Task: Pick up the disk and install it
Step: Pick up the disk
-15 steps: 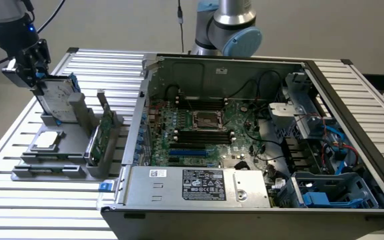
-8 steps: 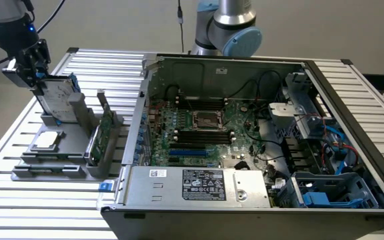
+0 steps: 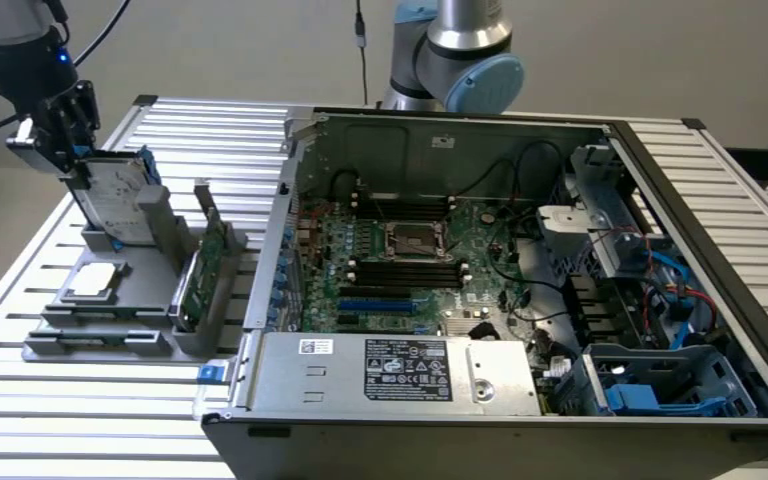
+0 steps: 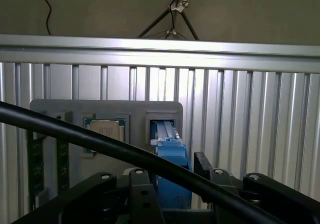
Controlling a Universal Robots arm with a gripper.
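The disk [image 3: 120,200], a silver-grey drive with a white label in a blue carrier, stands upright in a slot of the grey holder [image 3: 104,305] at the exterior view's left. My gripper [image 3: 88,168] has come down over the disk's top edge. In the wrist view the blue carrier end of the disk [image 4: 172,159] sits between the black fingers [image 4: 201,160], with a thin gap showing beside one of them. My gripper [image 4: 170,166] is partly closed around it. The disk still rests in its slot.
The holder also carries a square silver chip [image 3: 95,282] and an upright green circuit card [image 3: 195,275]. An open computer case [image 3: 491,250] lies at the exterior view's right, with blue drive bays [image 3: 651,385] at its near corner. A black cable [image 4: 100,139] crosses the wrist view.
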